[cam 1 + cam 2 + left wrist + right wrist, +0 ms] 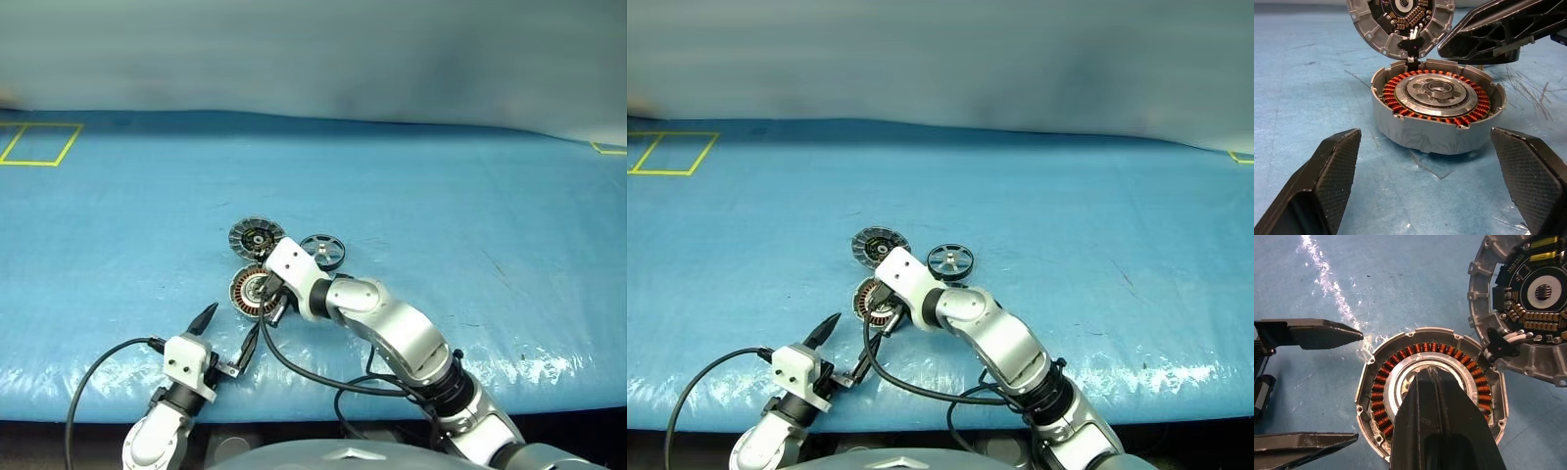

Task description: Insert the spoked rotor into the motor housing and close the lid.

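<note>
The motor housing [249, 290] sits on the blue table with its copper windings [1400, 105] showing. Its lid [256, 237] stands swung open at the far edge, inner face with dark centre visible [1535, 298]. The spoked rotor [322, 251] lies flat on the table just right of the lid, apart from both grippers. My right gripper [1431, 371] is shut with nothing between its fingers, tips hanging over the housing's middle. My left gripper [227, 333] is open, level, just in front of the housing, its fingers [1334, 166] pointing at it without touching.
A blue sheet [470, 196] covers the table. Yellow tape squares mark the far left [39, 144] and far right corners. Black cables [304, 377] trail from both wrists near the front edge.
</note>
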Controlling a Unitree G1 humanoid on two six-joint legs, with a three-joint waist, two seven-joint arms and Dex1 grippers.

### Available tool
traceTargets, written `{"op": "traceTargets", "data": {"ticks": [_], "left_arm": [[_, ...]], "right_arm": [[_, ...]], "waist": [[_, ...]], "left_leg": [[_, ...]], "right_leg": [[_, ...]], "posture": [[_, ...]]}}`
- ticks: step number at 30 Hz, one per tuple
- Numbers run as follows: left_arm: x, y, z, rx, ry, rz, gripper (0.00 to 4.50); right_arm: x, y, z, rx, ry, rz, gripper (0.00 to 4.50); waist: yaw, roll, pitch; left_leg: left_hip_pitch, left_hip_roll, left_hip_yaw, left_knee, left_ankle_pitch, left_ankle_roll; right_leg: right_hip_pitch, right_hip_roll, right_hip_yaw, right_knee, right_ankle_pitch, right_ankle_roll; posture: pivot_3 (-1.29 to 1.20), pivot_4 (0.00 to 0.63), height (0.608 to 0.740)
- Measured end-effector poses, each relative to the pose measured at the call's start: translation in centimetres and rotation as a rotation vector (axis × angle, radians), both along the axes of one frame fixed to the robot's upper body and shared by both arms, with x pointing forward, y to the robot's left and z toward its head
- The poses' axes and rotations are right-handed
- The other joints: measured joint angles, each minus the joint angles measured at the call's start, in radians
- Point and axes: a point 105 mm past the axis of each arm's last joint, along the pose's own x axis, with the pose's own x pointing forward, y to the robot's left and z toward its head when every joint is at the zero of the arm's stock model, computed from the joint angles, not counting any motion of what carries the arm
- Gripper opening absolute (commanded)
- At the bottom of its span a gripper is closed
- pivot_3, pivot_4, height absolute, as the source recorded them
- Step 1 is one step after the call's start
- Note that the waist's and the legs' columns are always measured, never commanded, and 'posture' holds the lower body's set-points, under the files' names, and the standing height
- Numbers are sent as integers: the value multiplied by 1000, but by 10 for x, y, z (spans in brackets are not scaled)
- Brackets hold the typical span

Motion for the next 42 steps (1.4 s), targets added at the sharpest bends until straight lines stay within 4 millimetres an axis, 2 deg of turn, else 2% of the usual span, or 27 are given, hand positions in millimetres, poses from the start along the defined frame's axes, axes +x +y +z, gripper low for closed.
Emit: {"op": "traceTargets", "data": {"ticks": [6, 33, 42], "left_arm": [[0, 0, 0, 4, -2, 7, 4500], [-3, -5, -4, -27, 23, 34, 4500], [-3, -4, -5, -28, 23, 40, 4500]], "right_arm": [[1, -1, -11, -34, 29, 2, 15], [3, 1, -10, -194, -73, 85, 15], [11, 5, -13, -208, -111, 63, 15]], "waist": [[0, 0, 0], [-1, 1, 0], [-2, 1, 0]], "left_leg": [[0, 0, 0, 0, 0, 0], [1, 0, 0, 0, 0, 0], [1, 0, 0, 1, 0, 0]], "right_leg": [[0, 0, 0, 0, 0, 0], [-1, 0, 0, 0, -1, -1], [-1, 0, 0, 0, -1, -2]], "posture": [[0, 150, 740], [0, 150, 740], [0, 150, 740]]}}
